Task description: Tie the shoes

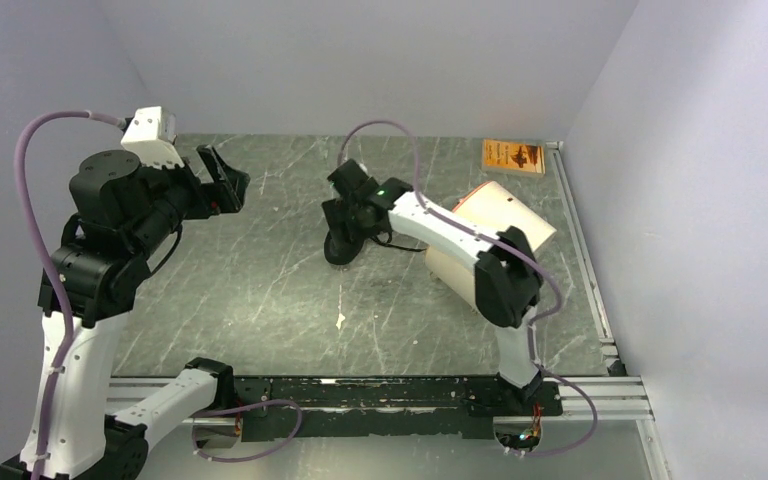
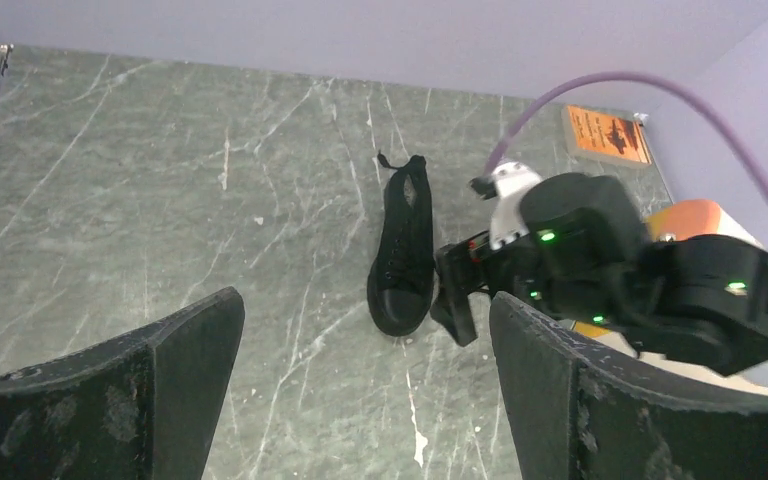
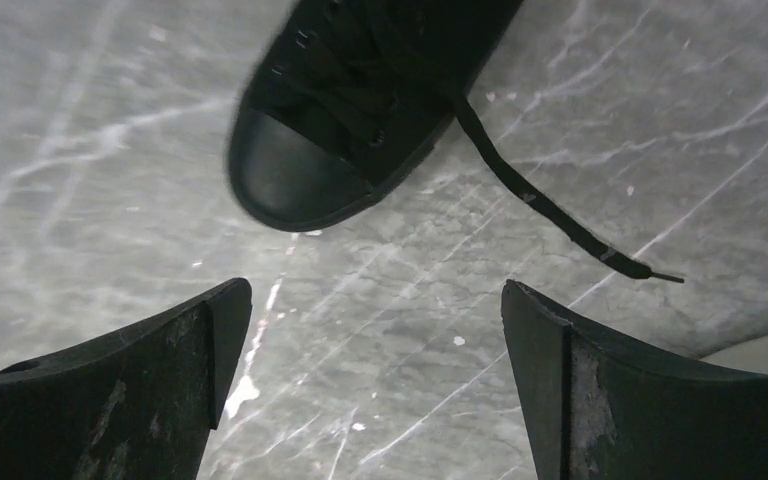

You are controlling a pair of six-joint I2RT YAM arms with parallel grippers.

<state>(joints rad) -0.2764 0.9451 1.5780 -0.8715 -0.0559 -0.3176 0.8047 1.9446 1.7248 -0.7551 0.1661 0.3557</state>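
Shoe [image 2: 403, 250] sits mid-frame on the tabletop [image 2: 160, 180], right gripper [image 3: 375, 295] hovering spread wide just past its toe, probably lining up on that loose lace [image 3: 550, 210], left gripper [image 1: 225, 182] released too, hanging back upper left of the top view.

A robotics lab test cell. Plain pale walls [image 1: 360, 60] enclose a grey marbled tabletop [image 1: 260, 280]; an aluminium rail [image 1: 600, 400] carries two cabled robot arms [image 1: 450, 235].

White-and-black arms [image 1: 442, 229] (lilac cables [image 2: 610, 77])
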